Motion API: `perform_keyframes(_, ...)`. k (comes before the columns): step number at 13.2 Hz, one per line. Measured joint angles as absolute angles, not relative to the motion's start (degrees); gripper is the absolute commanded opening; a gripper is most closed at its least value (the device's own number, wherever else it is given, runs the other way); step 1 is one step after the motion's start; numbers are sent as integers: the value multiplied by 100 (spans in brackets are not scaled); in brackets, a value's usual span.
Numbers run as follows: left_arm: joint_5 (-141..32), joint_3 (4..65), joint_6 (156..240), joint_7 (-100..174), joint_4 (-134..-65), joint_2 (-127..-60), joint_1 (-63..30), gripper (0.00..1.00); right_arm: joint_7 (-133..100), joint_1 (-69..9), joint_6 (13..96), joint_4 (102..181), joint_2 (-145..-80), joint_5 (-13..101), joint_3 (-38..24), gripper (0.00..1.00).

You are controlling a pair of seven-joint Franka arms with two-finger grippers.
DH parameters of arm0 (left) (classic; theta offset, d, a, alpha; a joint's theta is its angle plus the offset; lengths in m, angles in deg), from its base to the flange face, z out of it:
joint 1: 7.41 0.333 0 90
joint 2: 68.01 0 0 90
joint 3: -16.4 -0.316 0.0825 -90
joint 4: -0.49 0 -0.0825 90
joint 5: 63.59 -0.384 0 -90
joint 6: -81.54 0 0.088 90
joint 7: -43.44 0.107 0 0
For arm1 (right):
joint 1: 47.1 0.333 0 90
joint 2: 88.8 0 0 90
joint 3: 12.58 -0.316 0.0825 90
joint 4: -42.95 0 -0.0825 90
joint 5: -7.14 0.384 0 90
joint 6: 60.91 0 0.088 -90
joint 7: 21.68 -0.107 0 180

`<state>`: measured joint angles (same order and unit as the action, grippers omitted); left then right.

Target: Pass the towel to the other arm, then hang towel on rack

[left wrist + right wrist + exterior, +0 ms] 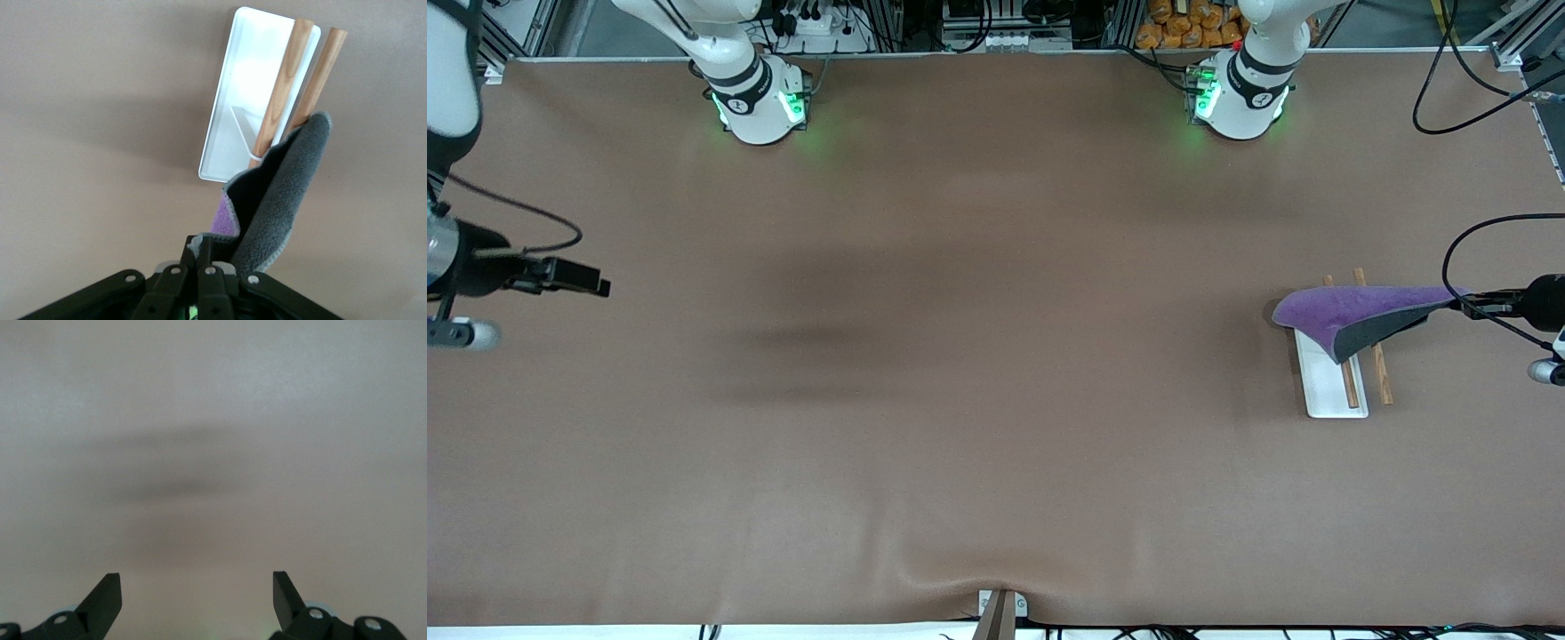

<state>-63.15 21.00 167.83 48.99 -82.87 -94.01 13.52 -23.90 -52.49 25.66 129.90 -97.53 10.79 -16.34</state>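
The towel point(1352, 309), purple on top and dark grey underneath, stretches out over the end of the rack that lies farther from the front camera. My left gripper point(1465, 306) is shut on one corner of it, at the left arm's end of the table. In the left wrist view the fingertips point(200, 241) pinch the cloth, and the grey face of the towel point(280, 200) covers the ends of the two wooden rods point(287, 80). Whether the cloth rests on the rods I cannot tell. The rack's white base point(1323, 391) lies flat on the table. My right gripper point(596, 286) is moving, open, at the right arm's end, over bare table point(197, 590).
The brown table mat point(960, 356) spreads wide between the two arms. The arm bases point(760, 102) stand along the edge farthest from the front camera. A black cable point(1463, 244) loops above the table near the left wrist. A small clamp point(1000, 609) sits at the front edge.
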Motion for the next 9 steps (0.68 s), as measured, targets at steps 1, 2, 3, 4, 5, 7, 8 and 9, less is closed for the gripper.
perform_keyframes(1,-6315,2100,16793,4909,-8287,-9415,1380,0,-2390,-5249,2676,13406,-9449,1077,-1641,100)
perform_keyframes(2,-6315,2100,16808,4944,-8288,-9428,1399,0,-2390,-5251,2725,13784,-9170,1070,-1639,100)
perform_keyframes(3,-6315,2100,16827,5021,-8288,-9446,1411,0,-2390,-5255,2765,14019,-9003,1067,-1635,100)
perform_keyframes(4,-6315,2100,16846,5067,-8288,-9468,1436,0,-2390,-5258,2832,14154,-8914,1067,-1632,100)
perform_keyframes(5,-6315,2100,16863,5103,-8289,-9492,1470,0,-2390,-5259,2887,14197,-8892,1067,-1631,100)
perform_keyframes(7,-6315,2101,16896,5160,-8290,-9545,1540,0,-2235,-5259,3063,14152,-8894,1067,-1631,100)
perform_keyframes(8,-6314,2101,16921,5236,-8290,-9568,1574,0,-2055,-5263,3098,14046,-8905,1067,-1630,100)
perform_keyframes(9,-6314,2101,16952,5308,-8291,-9591,1605,0,-1952,-5269,3097,13911,-8917,1067,-1627,100)
